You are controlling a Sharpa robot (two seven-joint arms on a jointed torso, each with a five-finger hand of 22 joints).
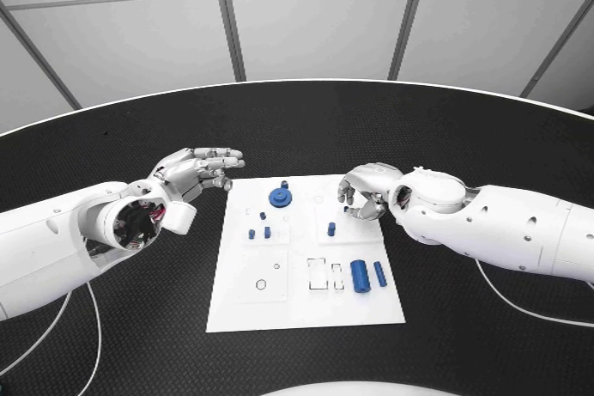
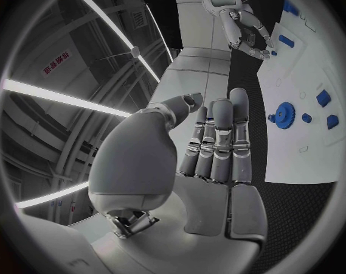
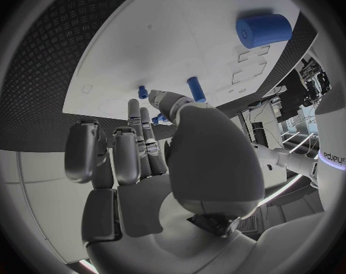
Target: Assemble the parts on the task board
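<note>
Parts, small blue plastic pieces, sit on the flat white rectangular task board [image 1: 248, 306] at mid-table: a toothed gear [image 1: 281, 198] near the far edge, short upright pegs [image 1: 265, 233] below it, a thick cylinder [image 1: 359, 276] and a thin rod [image 1: 380, 274] lying side by side toward the near right. Left silver hand [image 1: 198, 170] hovers just off the board's far left corner — fingers straight, close together, holding nothing. Right silver hand [image 1: 366, 190] hangs over the board's far right part, fingers loosely curled, apart, empty. Black table [image 1: 148, 327] has a textured matte surface.
</note>
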